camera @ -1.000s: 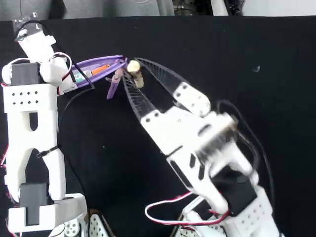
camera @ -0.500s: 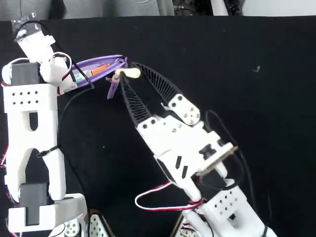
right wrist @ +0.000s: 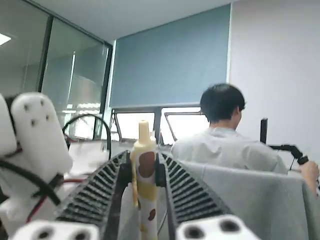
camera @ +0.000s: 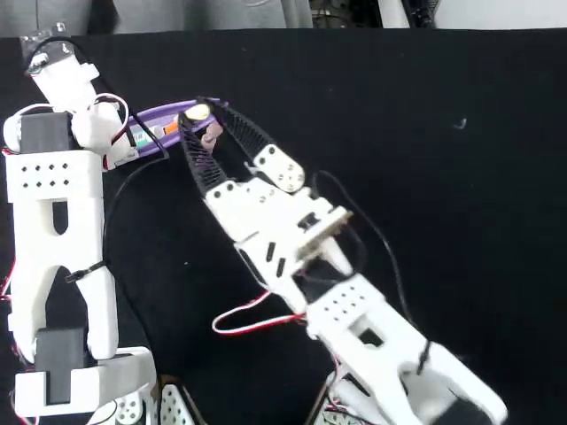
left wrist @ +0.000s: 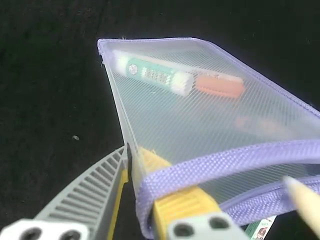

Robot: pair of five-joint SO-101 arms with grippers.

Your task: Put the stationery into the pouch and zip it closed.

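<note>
The clear pouch point(left wrist: 200, 120) with a purple zip edge holds a green-and-white tube point(left wrist: 150, 72) and an orange piece point(left wrist: 220, 86). My left gripper point(left wrist: 134, 152) is shut on the pouch's edge. From above, the pouch point(camera: 164, 117) hangs from the left gripper point(camera: 142, 135) at the far left. My right gripper point(camera: 200, 113) is over the pouch's open end, shut on a cream pen point(camera: 197, 112). In the right wrist view the pen point(right wrist: 142, 175) is yellow with brown spots and stands upright in the right gripper point(right wrist: 142, 160). The pen's tip point(left wrist: 305, 202) is beside the zip.
A pinkish-purple piece point(camera: 211, 135) sits between the right gripper's black fingers, by the pouch's end. The left arm's white body point(camera: 53, 204) runs down the table's left side. The black tabletop point(camera: 425, 133) stretches away to the right.
My right gripper has swung left with the pen, from beside the pouch's end to over its opening. The left arm and pouch have stayed still.
</note>
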